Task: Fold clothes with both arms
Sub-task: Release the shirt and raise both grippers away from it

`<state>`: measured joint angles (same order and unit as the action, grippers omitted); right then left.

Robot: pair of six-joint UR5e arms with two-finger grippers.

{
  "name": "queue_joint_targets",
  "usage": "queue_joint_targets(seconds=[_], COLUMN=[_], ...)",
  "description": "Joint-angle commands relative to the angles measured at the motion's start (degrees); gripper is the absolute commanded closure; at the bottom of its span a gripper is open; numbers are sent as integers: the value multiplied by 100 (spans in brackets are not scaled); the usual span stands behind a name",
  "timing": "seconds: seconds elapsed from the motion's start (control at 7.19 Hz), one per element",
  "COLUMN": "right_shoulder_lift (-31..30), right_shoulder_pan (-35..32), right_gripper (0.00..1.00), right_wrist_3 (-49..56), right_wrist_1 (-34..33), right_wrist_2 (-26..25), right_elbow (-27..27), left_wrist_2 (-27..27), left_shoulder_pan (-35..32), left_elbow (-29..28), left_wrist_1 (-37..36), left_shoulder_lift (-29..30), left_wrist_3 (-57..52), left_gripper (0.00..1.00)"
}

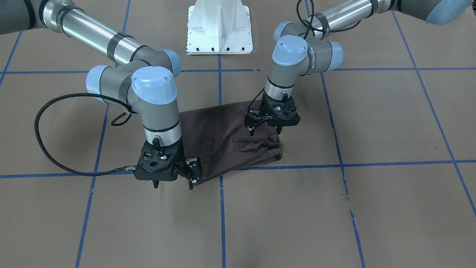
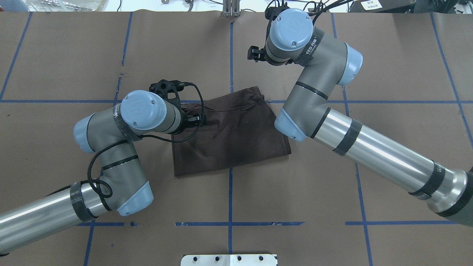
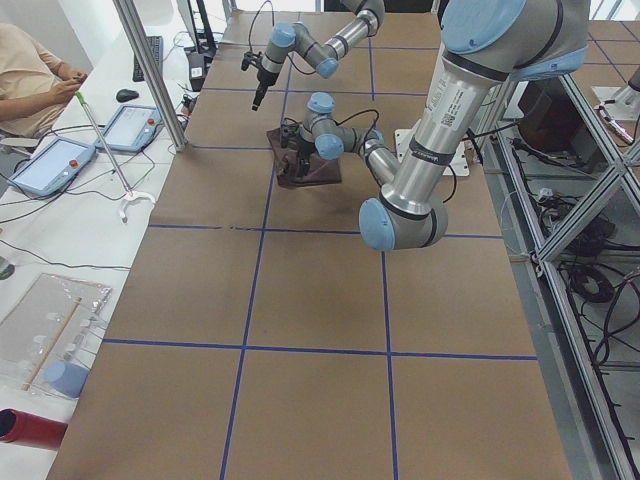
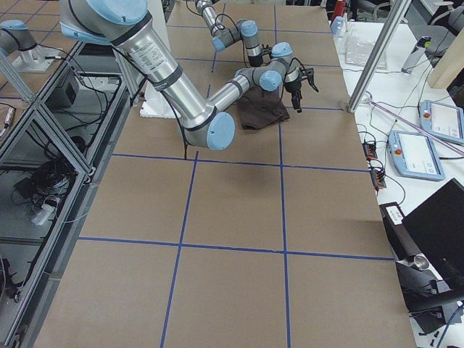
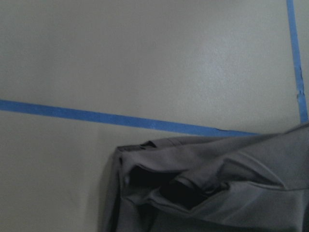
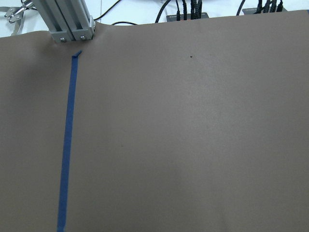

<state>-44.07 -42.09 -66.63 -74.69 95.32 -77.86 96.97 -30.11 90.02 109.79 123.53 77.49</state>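
Observation:
The dark brown T-shirt [image 1: 223, 141] lies folded into a rough rectangle in the middle of the table; it also shows in the overhead view [image 2: 229, 136] and the left wrist view [image 5: 217, 183]. My left gripper [image 1: 266, 131] hangs open and empty just above the shirt's bunched end on my left side. My right gripper [image 1: 173, 185] is open and empty, raised over the table beside the shirt's corner on my right, on the operators' side. The right wrist view shows bare brown table with a blue tape line, and a post and cables at its edge. Collar, lettering and tags are hidden.
Blue tape lines [image 1: 221, 208] grid the brown table cover. The white pedestal base [image 1: 219, 29] stands at the robot's side. An operator [image 3: 30, 70], teach pendants [image 3: 50, 165] and an aluminium post [image 3: 150, 70] are beyond the far edge.

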Motion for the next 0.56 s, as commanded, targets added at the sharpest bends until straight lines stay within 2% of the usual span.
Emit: queue_joint_targets(seconds=[0.0,0.28,0.42], right_shoulder_lift=[-111,-111,-111], right_shoulder_pan=[-1,-1,-1], right_gripper=[0,0,0], right_wrist_3=[28,28,28], right_wrist_1=[-2,-2,-2], right_wrist_2=[22,22,22], right_elbow=[-142,-142,-142], left_wrist_2=[-135,-213,-336], left_shoulder_pan=[137,128,-89], left_elbow=[-134,-615,-670], left_wrist_1=[7,7,16], left_shoulder_lift=[31,337,356], left_wrist_3=[108,82,3], left_gripper=[0,0,0])
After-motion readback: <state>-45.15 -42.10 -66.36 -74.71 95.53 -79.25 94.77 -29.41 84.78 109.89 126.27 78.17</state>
